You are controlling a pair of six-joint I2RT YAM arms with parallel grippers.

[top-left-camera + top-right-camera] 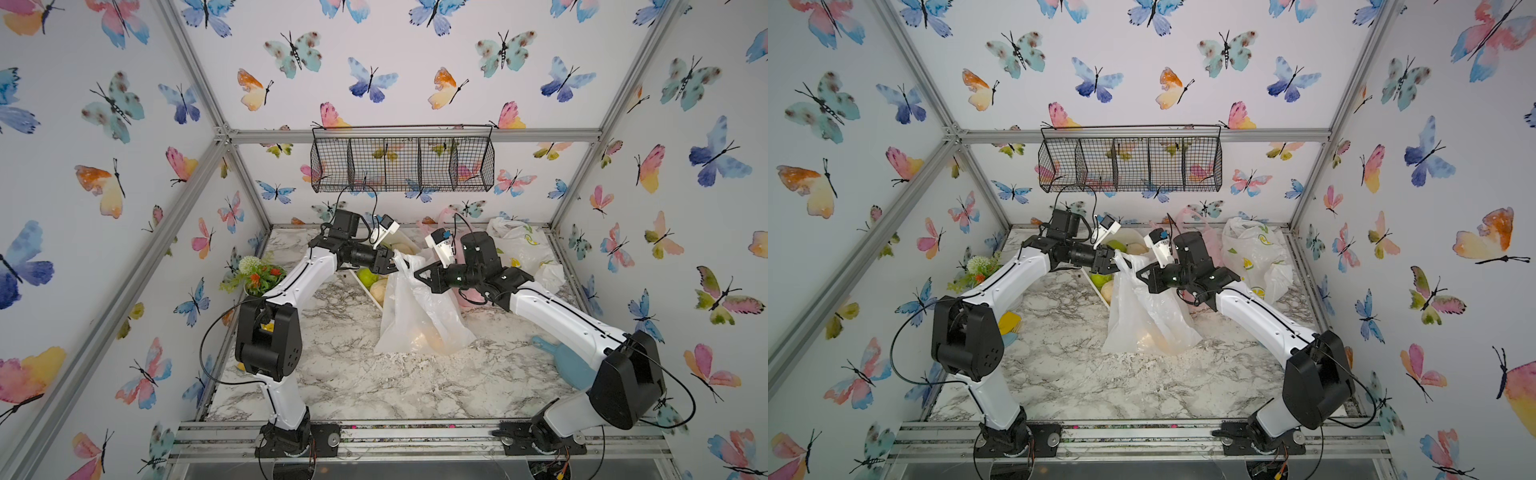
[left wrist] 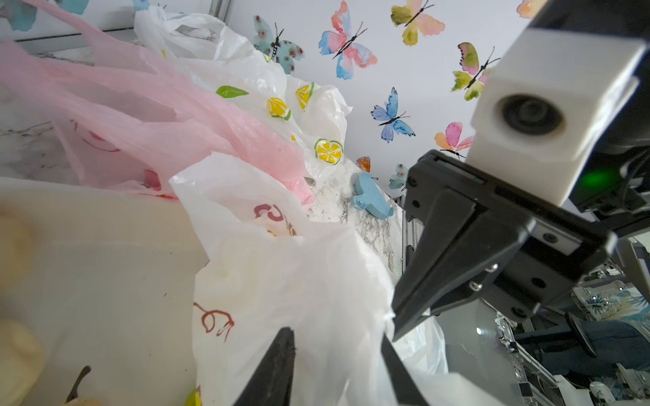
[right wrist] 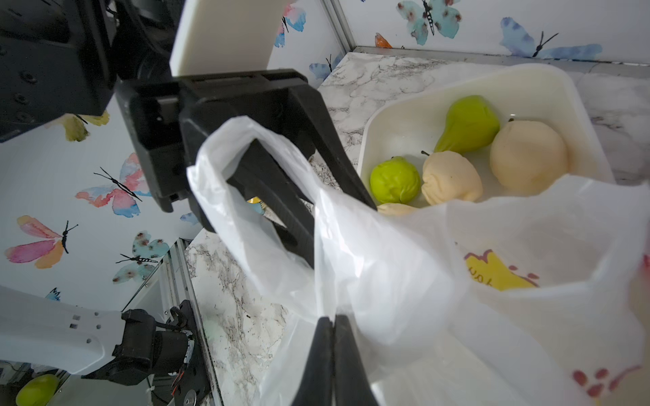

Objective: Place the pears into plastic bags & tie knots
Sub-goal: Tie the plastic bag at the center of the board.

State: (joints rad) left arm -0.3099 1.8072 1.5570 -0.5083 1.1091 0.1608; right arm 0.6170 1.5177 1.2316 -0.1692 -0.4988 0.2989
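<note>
A white plastic bag with red doodles [image 1: 419,316] [image 1: 1142,316] stands mid-table, with a pale pear [image 1: 432,338] showing through its film. My right gripper [image 1: 417,274] [image 3: 332,318] is shut on the bag's upper film. My left gripper [image 1: 392,262] [image 2: 337,341] is open; a handle loop [image 3: 218,182] hangs over one of its fingers and film lies between the jaws. Green pears [image 3: 469,123] [image 3: 394,180] and cream pears [image 3: 450,177] [image 3: 527,156] lie in a white tray [image 3: 527,79] behind the bag. Pink bag [image 2: 158,116] and lemon bag [image 2: 309,105] sit at the back right. The knots are out of view.
A flower pot [image 1: 257,274] stands at the left edge behind my left arm. A blue object [image 1: 565,361] lies beside my right arm. A wire basket [image 1: 401,164] hangs on the back wall above the table. A yellow item [image 1: 1009,322] lies under the left arm.
</note>
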